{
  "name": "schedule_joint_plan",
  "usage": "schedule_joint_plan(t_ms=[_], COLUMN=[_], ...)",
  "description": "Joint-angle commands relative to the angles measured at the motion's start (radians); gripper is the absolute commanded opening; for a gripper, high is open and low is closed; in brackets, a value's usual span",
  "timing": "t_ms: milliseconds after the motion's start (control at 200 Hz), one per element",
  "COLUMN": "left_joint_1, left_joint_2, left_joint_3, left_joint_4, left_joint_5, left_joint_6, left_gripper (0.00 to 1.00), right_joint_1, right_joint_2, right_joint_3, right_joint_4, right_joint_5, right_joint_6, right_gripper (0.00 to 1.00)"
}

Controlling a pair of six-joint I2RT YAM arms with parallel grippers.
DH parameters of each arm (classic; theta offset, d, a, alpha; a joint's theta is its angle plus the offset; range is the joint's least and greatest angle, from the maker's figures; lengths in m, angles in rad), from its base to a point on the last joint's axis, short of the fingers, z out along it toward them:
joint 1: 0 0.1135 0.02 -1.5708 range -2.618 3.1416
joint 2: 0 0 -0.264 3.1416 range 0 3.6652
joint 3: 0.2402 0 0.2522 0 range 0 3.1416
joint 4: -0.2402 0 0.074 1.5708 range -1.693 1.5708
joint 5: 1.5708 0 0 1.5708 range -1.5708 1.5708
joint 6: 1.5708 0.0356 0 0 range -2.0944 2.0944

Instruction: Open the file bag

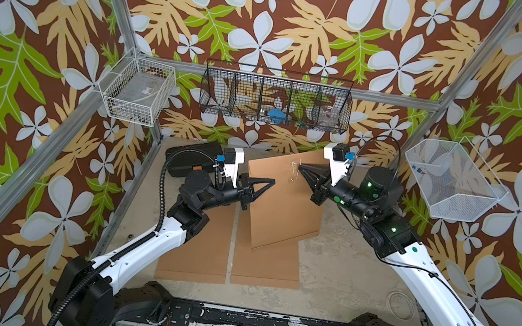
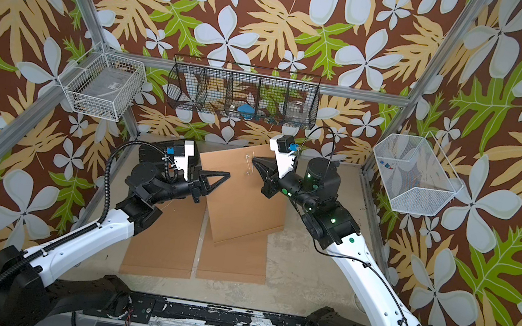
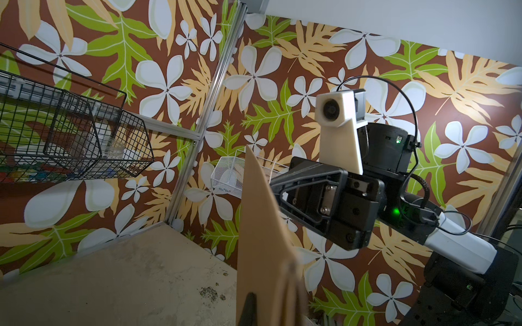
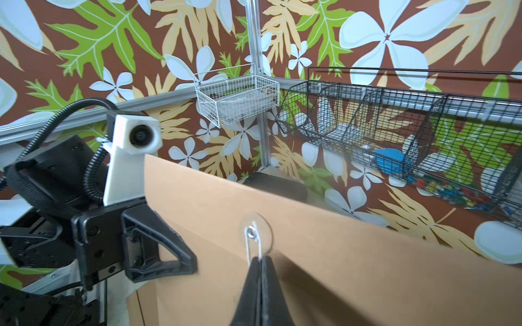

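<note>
My left gripper (image 1: 273,181) closed, pinching left edge of bag (image 1: 281,205). My right gripper (image 4: 261,261) closed on string (image 4: 251,245) hanging from clear disc (image 4: 255,232) on bag face. Bag up off table (image 1: 341,270), tilted, spanning between both grippers toward back of workspace in both top views. Its lower end sits over right one of two flat bags (image 1: 197,252) lying side by side on table; cannot tell whether it touches that one. Cannot tell whether flap is open.
</note>
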Motion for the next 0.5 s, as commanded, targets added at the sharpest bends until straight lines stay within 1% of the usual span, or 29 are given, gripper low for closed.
schedule_joint_plan(t_ms=[0, 265, 495], left_joint_1=[0.000, 0.000, 0.000], left_joint_2=[0.013, 0.031, 0.037], left_joint_3=[0.005, 0.011, 0.011], left_joint_4=[0.038, 0.063, 0.071], left_joint_5=[0.014, 0.032, 0.020], left_joint_6=[-0.010, -0.033, -0.038], left_gripper=[0.00, 0.00, 0.00], right_joint_1=[0.001, 0.008, 0.021], right_joint_2=[0.008, 0.037, 0.059], right_joint_3=[0.012, 0.025, 0.033], right_joint_4=[0.032, 0.064, 0.099], right_joint_5=[-0.079, -0.157, -0.214], right_joint_6=[0.013, 0.044, 0.079], right_gripper=[0.00, 0.00, 0.00])
